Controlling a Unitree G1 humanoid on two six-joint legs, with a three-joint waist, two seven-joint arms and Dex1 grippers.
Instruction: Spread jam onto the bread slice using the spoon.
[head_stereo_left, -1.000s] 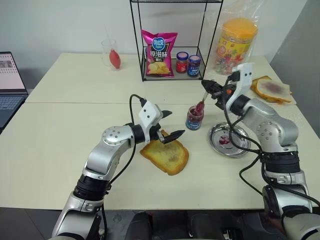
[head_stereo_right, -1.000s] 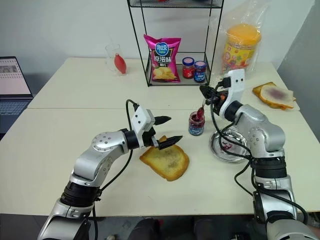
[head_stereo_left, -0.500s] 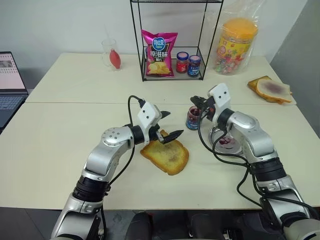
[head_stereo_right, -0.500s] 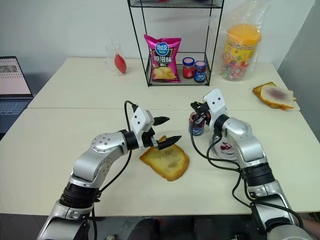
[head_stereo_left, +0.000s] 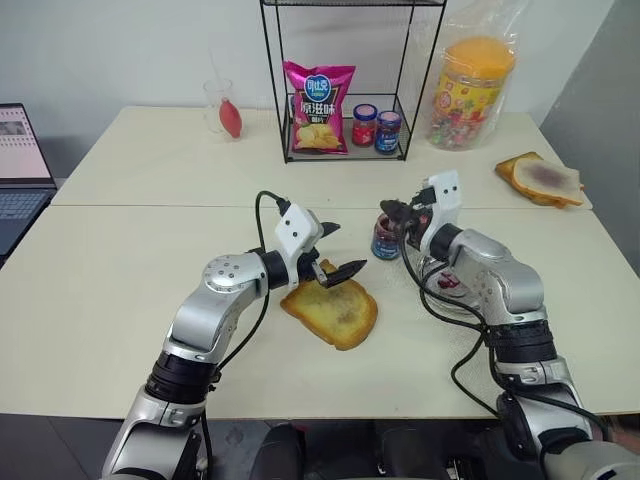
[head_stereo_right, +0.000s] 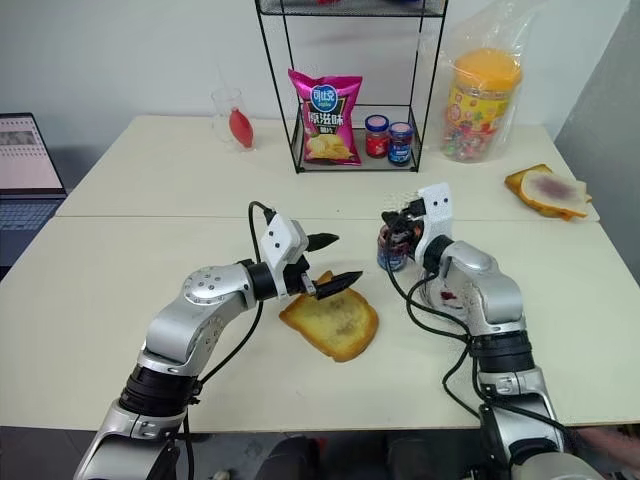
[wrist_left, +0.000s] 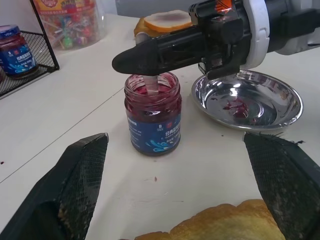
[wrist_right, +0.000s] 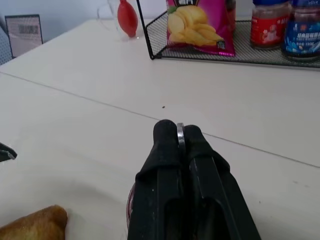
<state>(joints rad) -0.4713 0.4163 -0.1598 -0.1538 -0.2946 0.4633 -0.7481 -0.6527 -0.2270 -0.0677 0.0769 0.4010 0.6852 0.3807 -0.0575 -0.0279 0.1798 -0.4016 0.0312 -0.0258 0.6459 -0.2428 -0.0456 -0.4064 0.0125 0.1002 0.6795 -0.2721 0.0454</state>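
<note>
Cream tabletop: right gripper (wrist_left: 150, 55) clamps thin silver spoon (wrist_left: 151, 84) into open jam jar (wrist_left: 153, 113) to load; left gripper (head_stereo_left: 338, 250) gapes empty over golden toast slice (head_stereo_left: 332, 311).

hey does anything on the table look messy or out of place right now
Only small things: red jam smears lie in the steel plate, and the second bread slice sits jam-smeared at the table's far right edge. Nothing looks knocked over.
</note>
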